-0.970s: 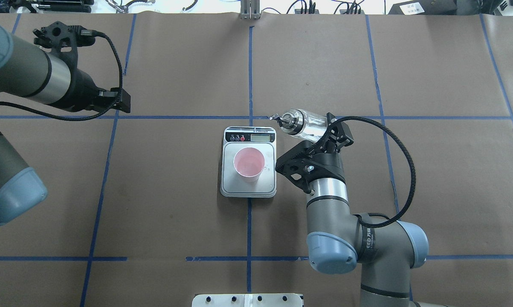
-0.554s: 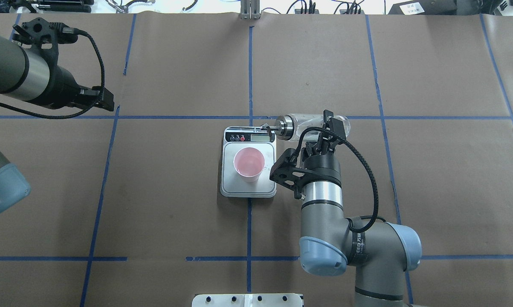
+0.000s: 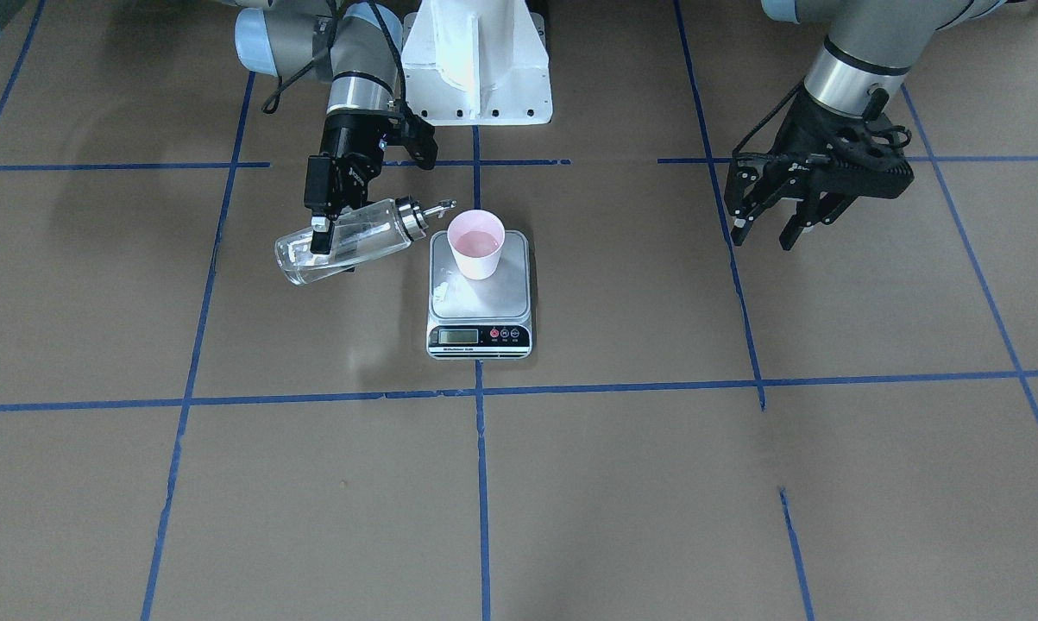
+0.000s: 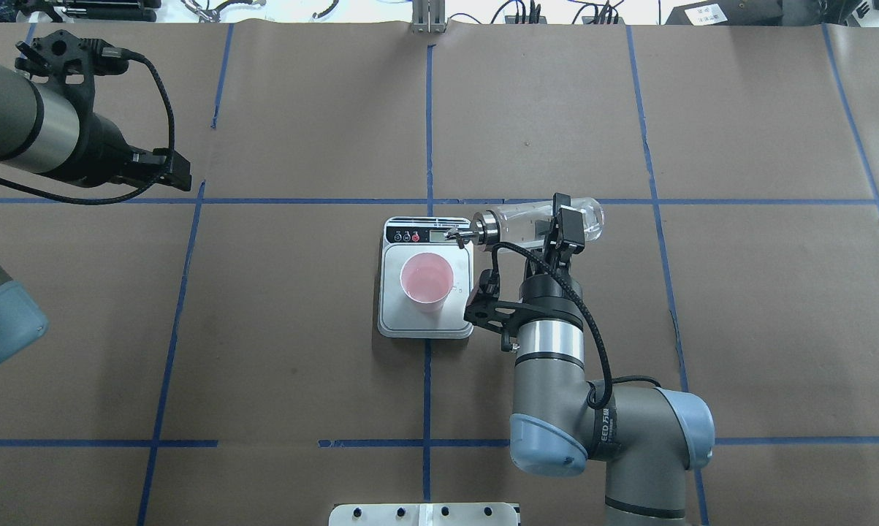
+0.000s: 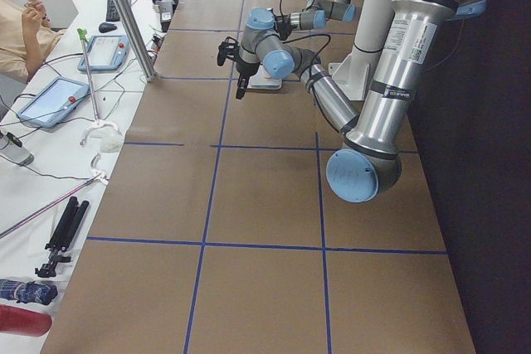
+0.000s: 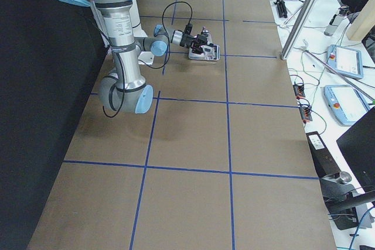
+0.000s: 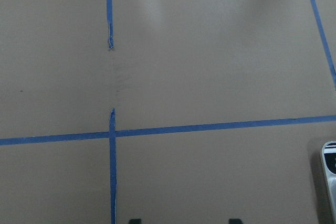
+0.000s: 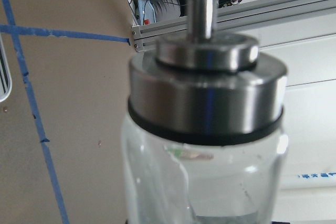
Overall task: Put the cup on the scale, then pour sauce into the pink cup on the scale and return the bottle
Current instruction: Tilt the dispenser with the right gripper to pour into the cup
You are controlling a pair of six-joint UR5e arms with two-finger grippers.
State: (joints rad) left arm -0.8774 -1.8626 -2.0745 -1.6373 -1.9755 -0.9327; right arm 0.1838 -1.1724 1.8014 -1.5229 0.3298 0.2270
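Pouring approach, right arm. Over the last second the bottle [image 4: 516,223] has swung from a slanted pose beyond the far right corner of the scale [image 4: 392,310] to lie almost level, and its metal spout [image 4: 455,234] has travelled inward. In the overhead view the spout now shows above the right end of the scale's black panel. In the front-facing view its tip sits just beside the rim of the cup [image 3: 475,244], on the robot's right side of it, and is not yet over the mouth. The right end effector [image 3: 318,235] pinches the bottle across its glass body, well back from the cap.

The cup stands upright on the steel platform, so the placing step reads as done. No stream of sauce is visible, and whether the cup already holds any cannot be told.

The left end effector [image 3: 764,237], fingers spread and holding nothing, has drawn farther off over the bare desk [image 4: 300,329].

The change suggests pouring is imminent: a small further shift and a downward tip of the spout appear to be needed.
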